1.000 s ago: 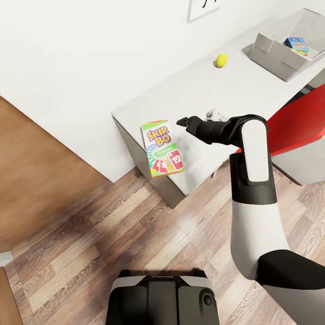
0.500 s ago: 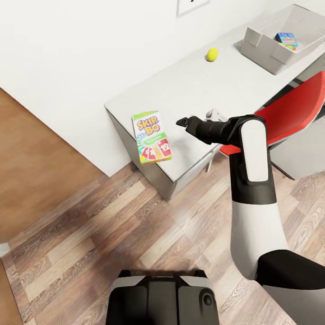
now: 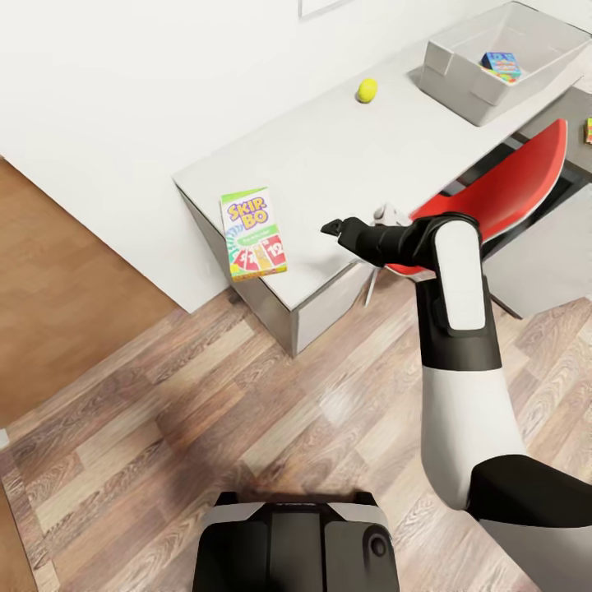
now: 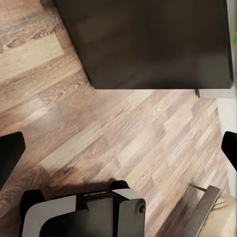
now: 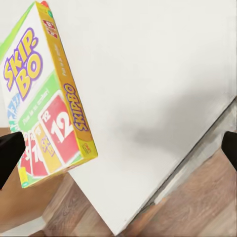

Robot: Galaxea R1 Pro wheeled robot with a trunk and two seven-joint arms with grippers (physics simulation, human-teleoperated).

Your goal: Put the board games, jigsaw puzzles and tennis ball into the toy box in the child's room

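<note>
The green-yellow-red Skip-Bo board game (image 3: pixel 253 233) lies flat on the near corner of the table (image 3: pixel 345 156), also seen close up (image 5: pixel 44 98). My right gripper (image 3: pixel 333 227) hovers open over the tabletop just right of it, empty, with its fingertips (image 5: pixel 10 153) wide apart. The tennis ball (image 3: pixel 367 90) rests near the wall. At the far right stands the toy box (image 3: pixel 460 78) with a small blue board game (image 3: pixel 500 63) inside. My left gripper (image 4: pixel 118 150) hangs open over the wooden floor. The bed and the jigsaw puzzles are out of view.
A red chair (image 3: pixel 501 193) is pushed against the table just behind my right arm. A colourful sliver (image 3: pixel 589 130) shows on the dark lower section at the right edge. My base (image 3: pixel 296 543) stands on wooden floor, and dark furniture (image 4: pixel 158 44) is near the left arm.
The whole view has shifted, so the table's things sit further up and left in the picture. The gap between my right gripper and the Skip-Bo box has widened.
</note>
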